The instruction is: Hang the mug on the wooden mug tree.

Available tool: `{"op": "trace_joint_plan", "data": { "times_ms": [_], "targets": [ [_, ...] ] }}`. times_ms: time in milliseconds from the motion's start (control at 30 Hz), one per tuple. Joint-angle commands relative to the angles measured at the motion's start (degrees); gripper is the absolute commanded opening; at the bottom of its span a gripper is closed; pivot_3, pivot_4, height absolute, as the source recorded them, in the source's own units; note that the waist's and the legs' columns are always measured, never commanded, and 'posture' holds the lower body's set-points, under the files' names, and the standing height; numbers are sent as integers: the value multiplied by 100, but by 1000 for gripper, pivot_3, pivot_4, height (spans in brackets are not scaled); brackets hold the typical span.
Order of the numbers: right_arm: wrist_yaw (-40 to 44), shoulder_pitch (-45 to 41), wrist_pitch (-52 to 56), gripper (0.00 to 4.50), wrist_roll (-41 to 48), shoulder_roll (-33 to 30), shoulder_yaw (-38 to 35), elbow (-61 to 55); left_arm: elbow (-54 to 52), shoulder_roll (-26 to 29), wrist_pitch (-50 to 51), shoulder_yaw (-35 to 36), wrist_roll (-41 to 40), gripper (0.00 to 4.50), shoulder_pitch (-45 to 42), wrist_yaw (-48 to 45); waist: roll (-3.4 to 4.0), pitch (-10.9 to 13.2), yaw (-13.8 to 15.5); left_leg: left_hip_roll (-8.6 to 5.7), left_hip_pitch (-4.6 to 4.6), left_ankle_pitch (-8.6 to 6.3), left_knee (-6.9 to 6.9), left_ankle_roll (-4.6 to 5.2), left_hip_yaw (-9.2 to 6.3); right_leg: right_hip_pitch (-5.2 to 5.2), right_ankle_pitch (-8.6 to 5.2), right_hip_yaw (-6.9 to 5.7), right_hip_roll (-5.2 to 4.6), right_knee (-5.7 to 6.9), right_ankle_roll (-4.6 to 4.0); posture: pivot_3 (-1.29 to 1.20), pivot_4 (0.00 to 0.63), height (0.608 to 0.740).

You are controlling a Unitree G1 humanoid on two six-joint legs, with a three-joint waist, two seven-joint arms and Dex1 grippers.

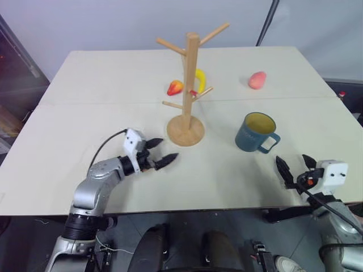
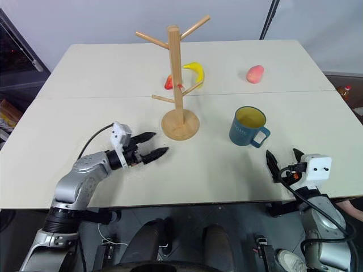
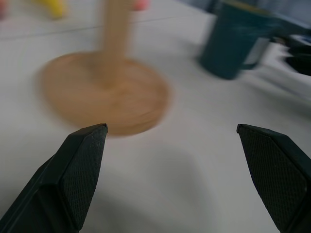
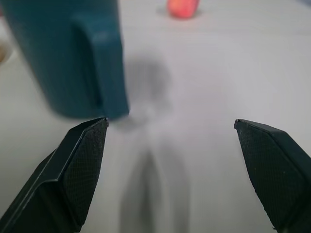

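We see the mug (image 1: 256,132) standing upright on the pale table (image 1: 85,79), right of centre, its yellow inside showing and its loop handle turned toward the near right. It is untouched and nothing holds it. The wooden mug tree (image 1: 191,85) stands upright on its round base near the middle of the table, to the left of the mug and apart from it; none of its pegs carries anything.

Our left gripper (image 1: 160,153) sits low over the table, near and left of the tree's base, pointing toward the right. Its two black fingers (image 3: 80,167) are spread wide and grip nothing. From the left wrist view, the tree's base lies just past the fingertips and the mug is farther off beyond it.

Our right gripper (image 1: 295,167) hangs at the near right edge of the table, just near of the mug, its fingers (image 4: 77,165) likewise released and empty. From the right wrist view, the mug's handle faces the gripper, close ahead of one fingertip but not between the two.

Behind the tree, on the far half of the table, lie a red strawberry (image 1: 175,87) and a yellow banana (image 2: 194,71), both partly hidden by the post. A pink peach (image 1: 257,80) rests farther right, well beyond the mug.
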Motion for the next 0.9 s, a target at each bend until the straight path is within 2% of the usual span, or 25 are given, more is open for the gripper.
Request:
{"op": "trace_joint_plan", "data": {
  "times_ms": [33, 467, 633, 900],
  "targets": [
    [-226, -155, -343, 4331, -269, 130, 98, 53, -568, 229, -34, -318, -35, 4500, -53, -380, 5, -3, -2, 0, 1, 0, 0, 0, 0, 0, -5, 0, 0, 0, -9, 0, 150, 740],
    [-365, -248, -1054, 4331, -715, 460, 532, 579, -847, 323, 45, -485, -114, 4500, -148, -470, 12, -6, -5, -1, 1, 1, 1, 1, 0, 0, -3, -6, 7, 1, -5, 0, 150, 740],
    [-792, -591, -1375, 4331, -1120, 493, 539, 1101, -783, 330, 27, -448, -126, 4500, -268, -515, 12, -6, -7, -1, 1, 1, 1, 1, 0, 0, -1, -7, 20, 1, -1, 0, 150, 740],
    [-1129, -916, -1642, 4331, -1298, 625, 597, 1562, -813, 338, -47, -417, -84, 4500, -237, -502, 12, -6, -7, -1, 1, 1, 1, 1, 0, 1, 1, -6, 22, 2, 2, 0, 150, 740]
  ]
}}
